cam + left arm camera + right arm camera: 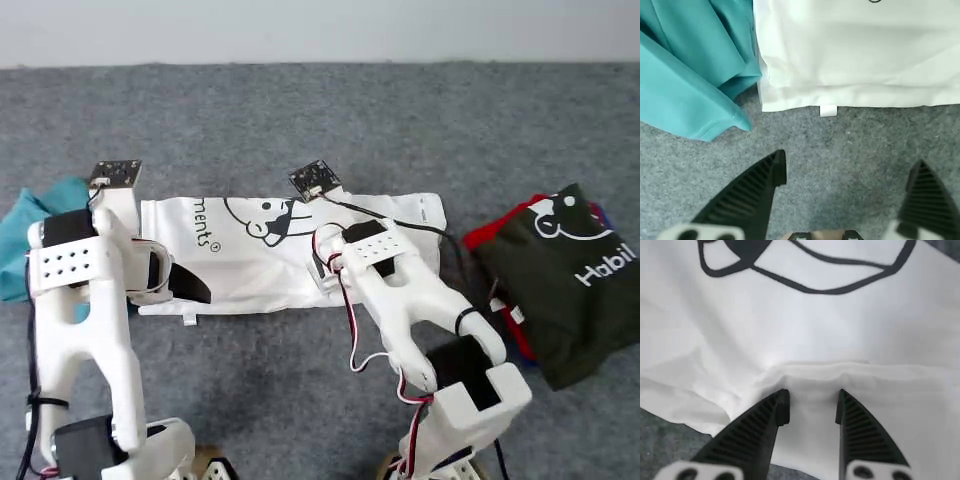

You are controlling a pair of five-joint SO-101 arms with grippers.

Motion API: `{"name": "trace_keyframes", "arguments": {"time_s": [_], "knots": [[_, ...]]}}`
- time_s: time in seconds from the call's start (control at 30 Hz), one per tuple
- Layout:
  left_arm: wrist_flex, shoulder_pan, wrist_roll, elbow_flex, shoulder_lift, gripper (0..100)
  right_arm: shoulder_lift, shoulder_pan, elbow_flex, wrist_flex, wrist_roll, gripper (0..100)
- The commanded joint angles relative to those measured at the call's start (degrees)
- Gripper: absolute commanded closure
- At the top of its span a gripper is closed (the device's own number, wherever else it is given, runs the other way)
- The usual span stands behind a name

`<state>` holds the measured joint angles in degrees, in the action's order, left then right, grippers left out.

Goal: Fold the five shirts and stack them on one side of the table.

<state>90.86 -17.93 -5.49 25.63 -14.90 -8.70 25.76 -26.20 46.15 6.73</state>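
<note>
A white shirt (290, 255) with a black print lies across the middle of the table, folded into a long strip. My right gripper (812, 407) rests on the shirt's near edge (325, 272). Its fingers are narrowly open on either side of a raised ridge of the white shirt (805, 335). My left gripper (850, 175) hangs wide open over bare grey table, just off the near left corner of the white shirt (855, 50); in the high view it (178, 283) stands at the strip's left end. A teal shirt (40, 235) lies crumpled at the far left (685, 75).
At the right side sits a stack with a dark green shirt (575, 280) on top and a red one (500, 225) under it. A small white tag (828, 111) sticks out from the white shirt's near edge. Grey carpet-like table surface (300, 120) stretches behind.
</note>
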Motion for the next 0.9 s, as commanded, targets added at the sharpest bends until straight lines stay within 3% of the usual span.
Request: {"name": "trace_keyframes", "arguments": {"time_s": [0.0, 0.17, 0.3, 0.4, 0.57, 0.87], "knots": [[-0.6, 0.4, 0.2, -0.5, -2.2, 64, 3.9, -0.3, 1.3, 2.7, -0.4, 83.3], [-0.6, -0.1, 0.2, -4.5, -2.3, 63, 18.7, -3.1, 2.0, 10.4, 0.0, 83.3], [-0.6, -2.0, 1.0, -9.9, -1.7, 63, 29.9, -7.7, 1.8, 19.2, 5.6, 83.1], [-0.7, -4.0, 5.2, -11.9, 0.4, 63, 34.6, -12.1, 1.0, 24.5, 7.0, 83.0], [-3.1, -4.9, 10.0, -15.3, 11.1, 63, 39.6, -17.1, -4.3, 25.0, 7.0, 83.1], [-0.3, -2.9, 10.6, -24.5, 30.6, 63, 43.0, -18.4, -8.1, 24.8, 7.0, 83.2]]}}
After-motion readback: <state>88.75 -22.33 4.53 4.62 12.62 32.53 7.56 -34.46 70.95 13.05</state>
